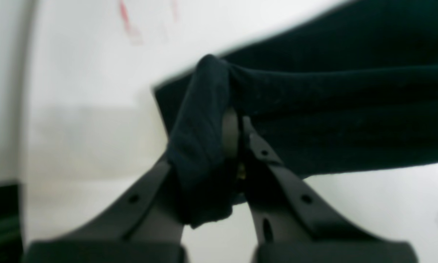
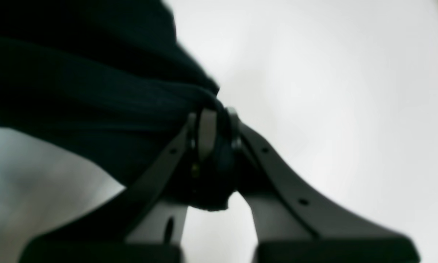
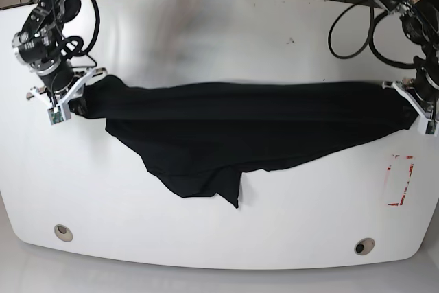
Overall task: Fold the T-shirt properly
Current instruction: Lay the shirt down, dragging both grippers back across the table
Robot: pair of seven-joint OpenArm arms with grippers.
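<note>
T-shirt (image 3: 226, 125): long axis L–R between 2 end effectors, L (image 1: 237, 160) and R (image 2: 213, 146), each clamped shut on 1 end; neither nearer. Loose part lies on the white surface (image 3: 137, 238), toward the base view's lower edge; next move likely turns on this.

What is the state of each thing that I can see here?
Black fabric T-shirt: stretched between both grippers, unfolded or folded unclear.
Black left gripper: closed on one end of the shirt.
Black right gripper: closed on the opposite end.
White flat table: partly covered.
</note>
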